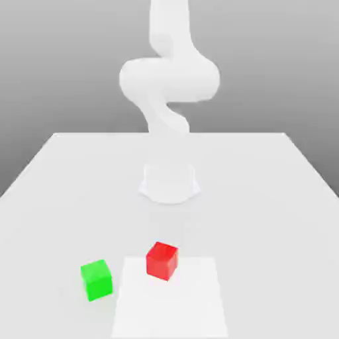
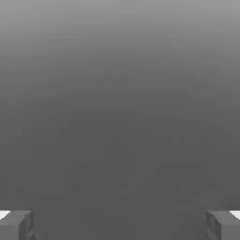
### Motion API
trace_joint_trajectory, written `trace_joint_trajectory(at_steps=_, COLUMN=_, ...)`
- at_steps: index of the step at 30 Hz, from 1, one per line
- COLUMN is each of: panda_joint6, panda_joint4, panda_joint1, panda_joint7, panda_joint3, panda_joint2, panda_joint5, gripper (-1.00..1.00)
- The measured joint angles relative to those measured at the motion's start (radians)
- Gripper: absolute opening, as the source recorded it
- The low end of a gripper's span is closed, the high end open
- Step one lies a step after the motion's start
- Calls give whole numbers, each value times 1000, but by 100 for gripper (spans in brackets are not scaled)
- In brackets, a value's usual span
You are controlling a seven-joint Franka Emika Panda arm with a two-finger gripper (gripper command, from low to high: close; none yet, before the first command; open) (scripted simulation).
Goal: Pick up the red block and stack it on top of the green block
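Our arm [image 1: 169,79] is plain white all over, smooth rounded links with no visible markings or cables, sitting on a round white base [image 1: 169,183]. The end effector [image 2: 120,225] has blocky grey fingers [image 2: 17,225] with white patches on top.

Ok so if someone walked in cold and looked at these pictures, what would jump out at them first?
Two bright cubes on the pale table: the red block near the middle front, and the green block apart from it, toward the exterior view's left. Behind them rises the white arm. In the hand view the claw stands open with nothing between its fingers.
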Motion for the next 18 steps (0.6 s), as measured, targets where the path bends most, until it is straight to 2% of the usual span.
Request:
trace_joint_trajectory(at_steps=13, panda_joint6=314, panda_joint4=-389, panda_joint1=-76, panda_joint7=222, panda_joint3=55, panda_joint2=420, panda_joint5=21, gripper=0)
trace_joint_trajectory(at_steps=18, panda_joint6=492, panda_joint4=-526, panda_joint1=-97, panda_joint7=326, panda_joint3=63, panda_joint2=661, panda_joint5=8, gripper=0)
